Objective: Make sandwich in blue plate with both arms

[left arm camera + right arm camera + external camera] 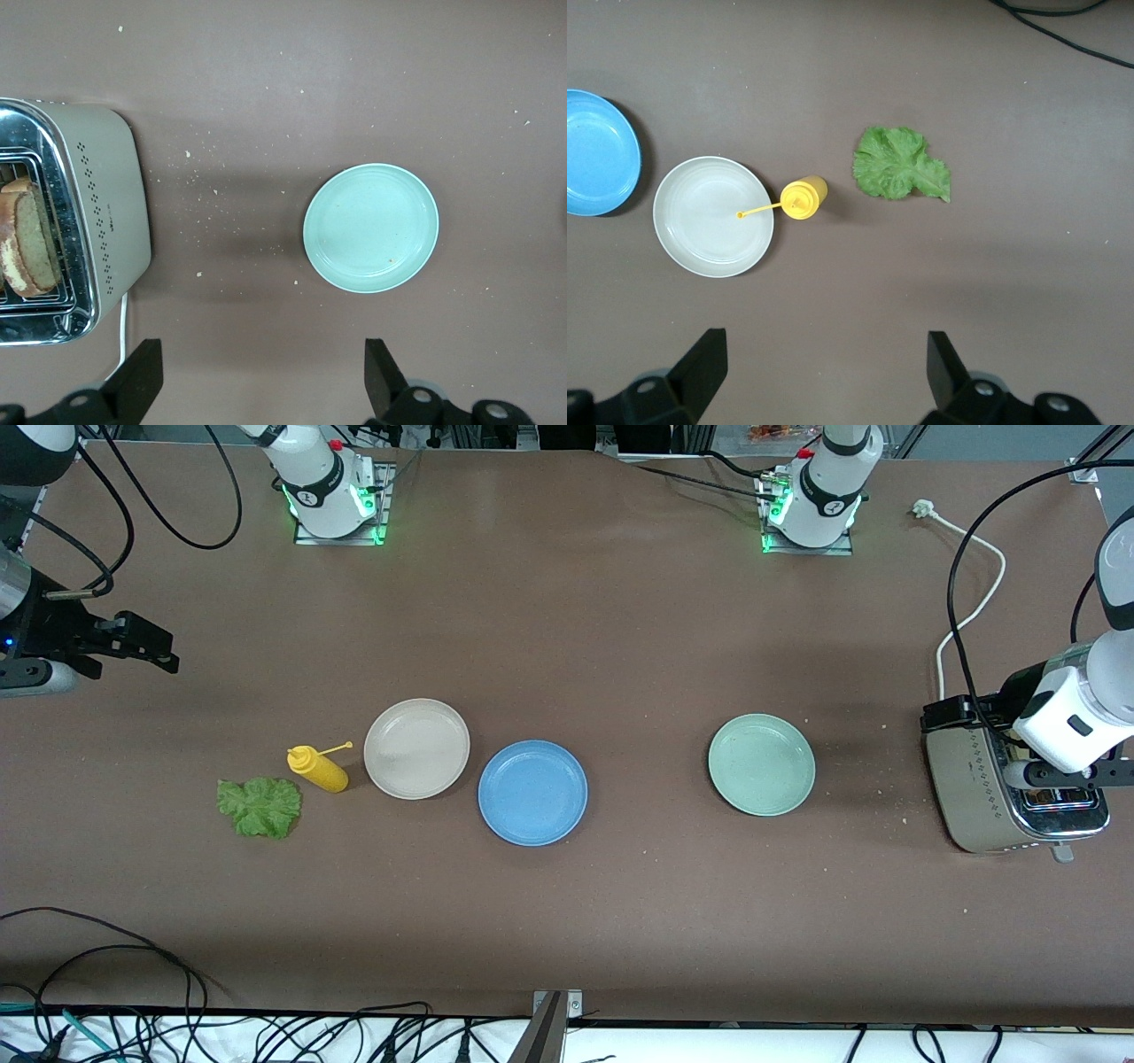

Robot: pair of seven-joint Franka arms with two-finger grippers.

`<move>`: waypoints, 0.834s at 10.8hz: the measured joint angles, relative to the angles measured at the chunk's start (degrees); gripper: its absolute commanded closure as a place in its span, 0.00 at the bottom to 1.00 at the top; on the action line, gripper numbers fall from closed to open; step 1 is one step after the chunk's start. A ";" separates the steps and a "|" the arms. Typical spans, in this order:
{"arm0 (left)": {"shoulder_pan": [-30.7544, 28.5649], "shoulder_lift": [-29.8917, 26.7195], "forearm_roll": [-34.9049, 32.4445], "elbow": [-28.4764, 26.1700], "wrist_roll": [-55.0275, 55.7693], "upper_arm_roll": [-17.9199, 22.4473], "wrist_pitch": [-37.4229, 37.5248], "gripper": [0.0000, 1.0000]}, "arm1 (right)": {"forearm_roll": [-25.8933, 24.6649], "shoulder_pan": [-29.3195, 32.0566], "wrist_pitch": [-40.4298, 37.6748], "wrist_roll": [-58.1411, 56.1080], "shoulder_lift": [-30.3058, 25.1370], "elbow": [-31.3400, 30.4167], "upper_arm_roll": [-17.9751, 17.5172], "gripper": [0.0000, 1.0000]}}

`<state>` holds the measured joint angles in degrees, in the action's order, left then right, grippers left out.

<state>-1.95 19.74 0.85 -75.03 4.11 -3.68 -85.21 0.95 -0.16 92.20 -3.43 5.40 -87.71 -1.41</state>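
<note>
Left gripper (1063,772) hangs over the brushed-metal toaster (979,788) at the left arm's end of the table, fingers spread wide, nothing held. From its wrist view, brown toasted bread slices (25,237) stand on edge in the slot, their long axis running along the toaster's length; the wide-apart fingers (142,376) sit off to one side of that slot, so the coming move looks to need a shift over the slot with the jaws straddling a slice's thin faces.

Right gripper (146,642) waits in the air over bare table at the right arm's end, also fully open and empty. Of the two it is the nearer to the ruffled green lettuce leaf (259,807), which lies flat.

Round medium-blue plate (532,792) sits empty near mid-table, almost touching the beige-white plate (416,747); a yellow squeeze bottle (318,769) stands between that plate and the leaf. Pale mint-green plate (761,763) lies between blue plate and toaster.

No sandwich part is on the blue plate yet.
</note>
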 measured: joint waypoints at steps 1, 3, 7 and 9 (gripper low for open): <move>0.00 0.00 0.00 0.00 0.00 0.00 0.00 0.00 | 0.00 0.00 0.00 0.00 0.00 0.00 0.00 0.00; 0.00 0.00 0.00 -0.03 0.00 0.00 0.02 0.00 | 0.00 0.00 0.00 0.00 0.00 0.00 0.00 0.00; 0.00 0.00 0.00 -0.10 0.00 0.00 0.03 0.00 | 0.00 0.01 0.00 0.00 0.01 0.00 0.08 0.00; 0.00 0.00 0.00 -0.12 0.00 0.00 0.03 0.00 | 0.00 0.04 0.00 0.00 0.18 0.00 0.59 0.00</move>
<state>-1.95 19.74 0.85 -75.15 4.11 -3.68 -85.18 0.95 -0.12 92.20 -3.43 5.58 -87.70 -0.82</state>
